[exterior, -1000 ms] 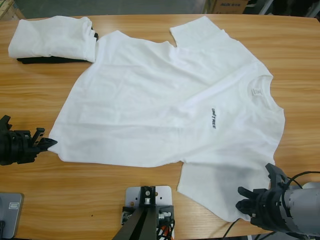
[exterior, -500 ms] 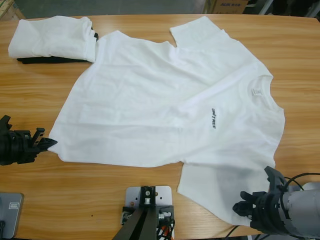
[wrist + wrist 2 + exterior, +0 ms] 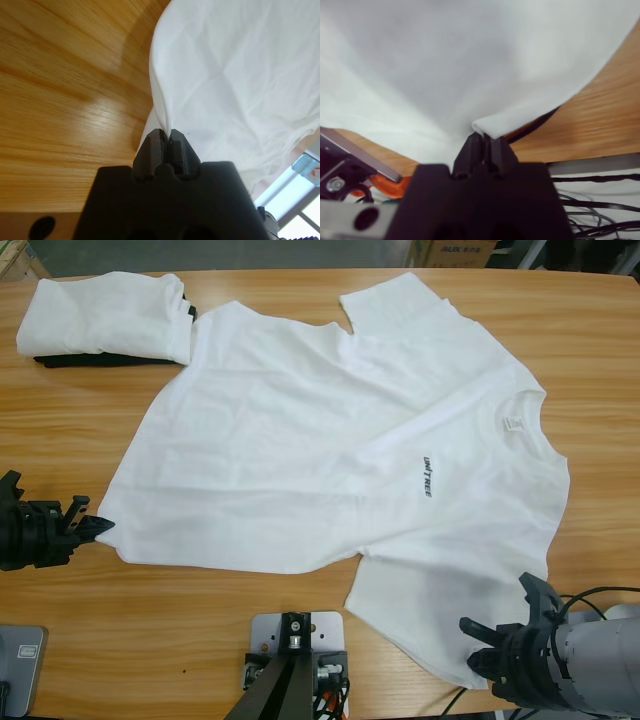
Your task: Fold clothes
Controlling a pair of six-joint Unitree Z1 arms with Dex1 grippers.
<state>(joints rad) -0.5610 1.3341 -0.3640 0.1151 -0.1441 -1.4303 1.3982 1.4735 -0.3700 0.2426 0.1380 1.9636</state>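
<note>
T-shirt (image 3: 330, 450) spread on surface (image 3: 150, 620) | hem corner clenched by left fingers (image 3: 95, 525) | sleeve edge clenched by right fingers (image 3: 490, 650)

One spread white T-shirt (image 3: 330, 460) — one folded white garment (image 3: 100, 315), one black garment (image 3: 110, 360) beneath — two arms.

We get bright, even overhead light in the high view; shadows are soft under the T-shirt (image 3: 330, 450) hem. Left wrist view shows a glare patch on the desk (image 3: 75, 115). Right wrist view is soft, the cloth near the fingers (image 3: 472, 150) out of focus.
</note>
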